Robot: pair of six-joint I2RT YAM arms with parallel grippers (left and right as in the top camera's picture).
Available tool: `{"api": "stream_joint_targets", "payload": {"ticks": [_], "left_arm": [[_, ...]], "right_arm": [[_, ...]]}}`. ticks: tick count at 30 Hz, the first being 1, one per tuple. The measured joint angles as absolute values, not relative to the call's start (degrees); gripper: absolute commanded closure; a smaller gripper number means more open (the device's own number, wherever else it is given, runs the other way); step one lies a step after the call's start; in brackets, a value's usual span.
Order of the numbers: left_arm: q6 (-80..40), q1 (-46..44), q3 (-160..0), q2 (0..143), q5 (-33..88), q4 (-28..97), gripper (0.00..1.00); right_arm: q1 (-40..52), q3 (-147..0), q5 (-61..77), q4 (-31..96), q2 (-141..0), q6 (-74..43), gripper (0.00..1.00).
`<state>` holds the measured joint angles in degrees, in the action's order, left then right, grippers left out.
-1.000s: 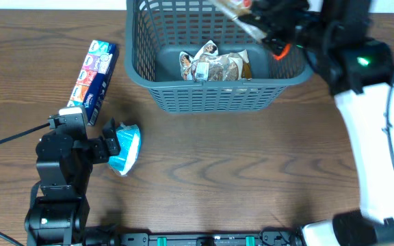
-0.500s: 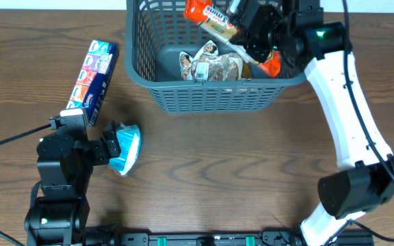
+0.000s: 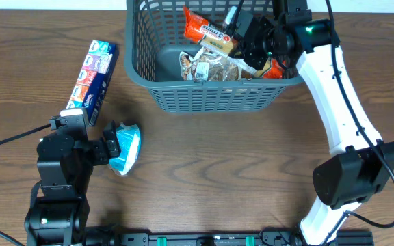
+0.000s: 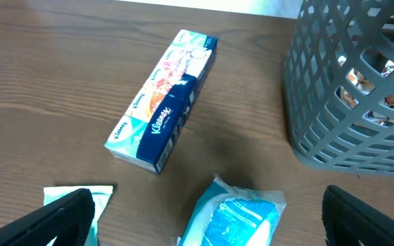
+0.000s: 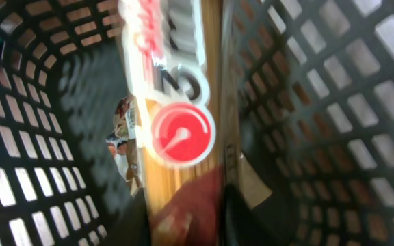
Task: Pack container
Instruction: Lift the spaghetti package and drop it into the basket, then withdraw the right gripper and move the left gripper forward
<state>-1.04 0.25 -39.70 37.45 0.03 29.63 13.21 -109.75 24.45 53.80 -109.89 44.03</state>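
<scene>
Nearest me, my left fingers (image 3: 108,147) stand wide apart with a blue soft pack (image 3: 125,149) between them on the worktop (image 3: 252,171), gripping nothing; a tissue box (image 3: 93,74) lies just beyond. Farther off, the container (image 3: 211,96) stands at the far edge, a light, rigid lattice basket that I judge is best taken by its rolled rim. Over it my right fingers (image 3: 247,39) are letting go of a long pasta packet (image 3: 207,29): slick film, stiff but brittle inside, so I'd hold it firmly yet gently.
</scene>
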Motion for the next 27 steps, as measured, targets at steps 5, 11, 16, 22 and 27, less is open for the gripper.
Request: {"api": "stream_joint_targets", "payload": {"ticks": [5, 11, 16, 22, 27], "left_arm": [[-1.04, 0.25, -39.70, 37.45, 0.05, 29.63, 0.01], [-1.04, 0.25, -39.70, 37.45, 0.05, 29.63, 0.01], [-1.04, 0.25, -39.70, 37.45, 0.05, 29.67, 0.01], [-1.04, 0.25, -39.70, 37.45, 0.05, 29.78, 0.01], [-1.10, 0.25, -39.70, 37.50, 0.05, 32.01, 0.01]], "right_arm": [[13.21, -111.68, 24.69, 53.41, -109.78, 44.42, 0.63], [13.21, -111.72, 24.80, 53.41, -109.71, 44.47, 0.39], [13.21, -111.85, 24.58, 46.65, -109.21, 43.18, 0.11], [11.33, -112.62, 20.84, 31.79, -104.03, 32.14, 0.01], [3.55, -114.34, 12.32, 34.63, -95.77, 15.46, 0.01]]}}
